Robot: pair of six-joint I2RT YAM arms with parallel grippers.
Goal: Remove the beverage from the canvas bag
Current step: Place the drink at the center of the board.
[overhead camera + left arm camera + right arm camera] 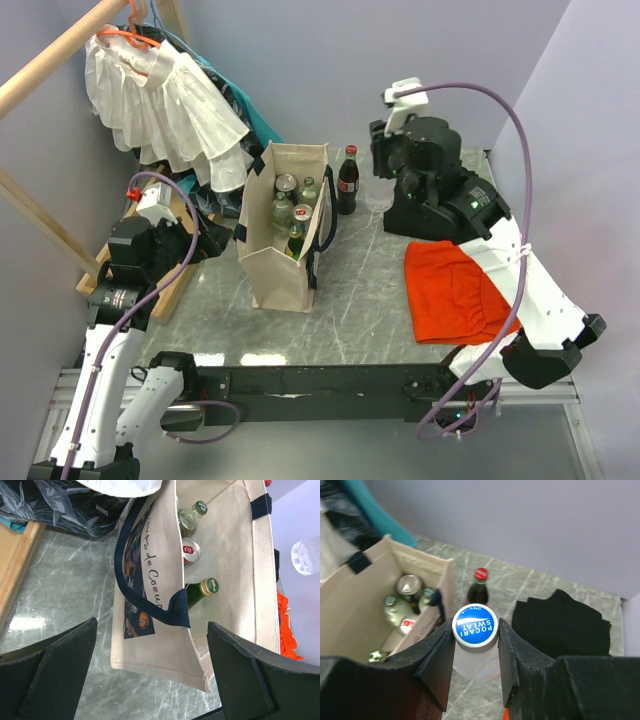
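The right pincer (475, 641) clamps a blue-capped bottle (475, 624) right of the bag (275, 275), its body mostly hidden. Left of the bag, the left pincer (151, 637) gapes. Inside, a green bottle (200, 590) and can (190, 551) sit half-hidden.

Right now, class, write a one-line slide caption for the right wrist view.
Right gripper clamps a blue-capped clear bottle beside the open canvas bag of drinks, a cola bottle standing behind.
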